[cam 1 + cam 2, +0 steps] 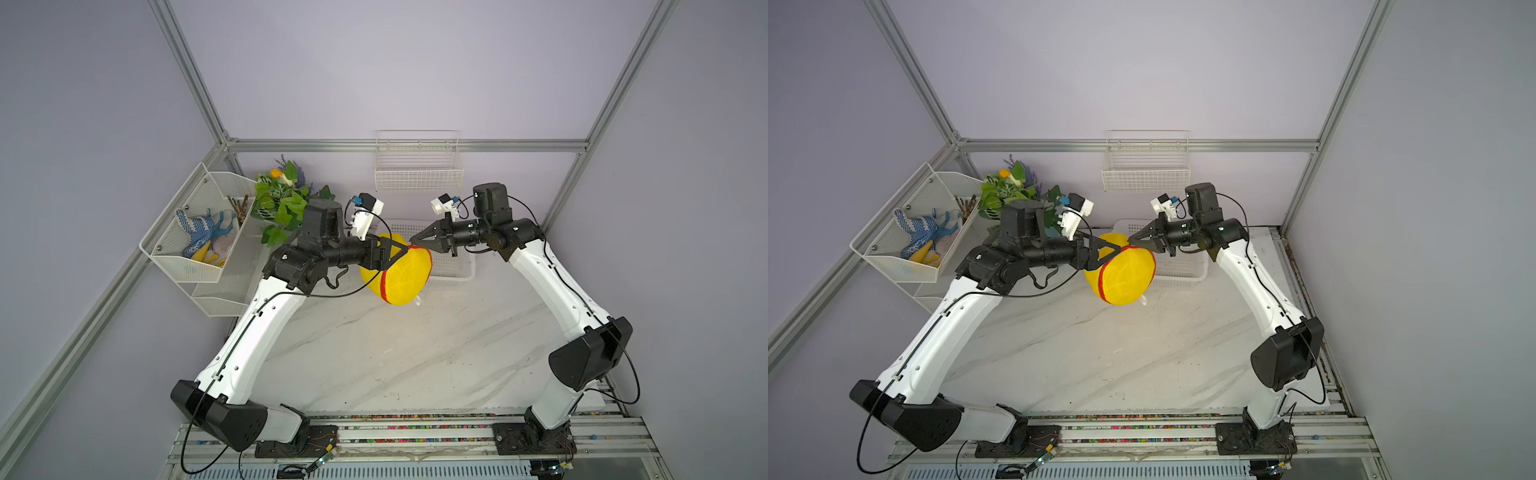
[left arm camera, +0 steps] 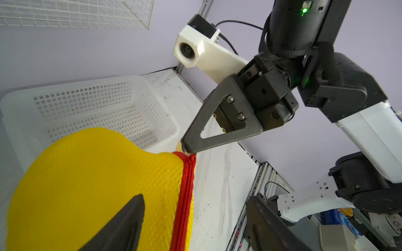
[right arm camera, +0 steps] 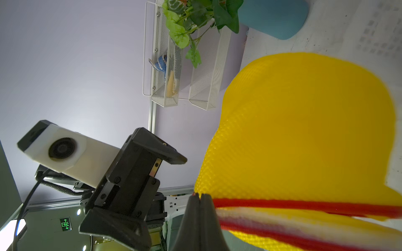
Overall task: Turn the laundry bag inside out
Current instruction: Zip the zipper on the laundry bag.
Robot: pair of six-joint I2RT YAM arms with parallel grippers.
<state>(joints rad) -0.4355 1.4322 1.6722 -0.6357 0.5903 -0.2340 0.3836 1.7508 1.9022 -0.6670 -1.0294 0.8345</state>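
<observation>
— Lilac walls all round, metal framing in the corners, and a white marbled surface (image 1: 415, 353) between the two arms. See where the laundry bag (image 1: 399, 274) is?

— Up near the back, just in front of the white perforated basket (image 1: 457, 270). Yellow mesh, puffed out round, with a red zipper band running across it.

— What's holding it?

— Right pincer (image 1: 412, 240). Both of its fingers are pressed together on the red zipper edge at the top of the bag, and the bag hangs from that pinch.

— And the left pincer (image 1: 404, 250)?

— Gaping. From its own wrist camera one finger lies over the yellow mesh and the other stands well off to the side, past the zipper. It grips nothing.

— Does the bag touch the surface underneath?

— Can't tell from where I stand. A small white tab (image 1: 418, 301) sticks out at its lower edge.

— Anything else about?

— Wire rack (image 1: 419, 174) on the back wall, mesh shelves (image 1: 199, 249) on the left with blue dotted gloves (image 1: 195, 228) inside, and a leafy plant (image 1: 282, 199) beside them.
</observation>
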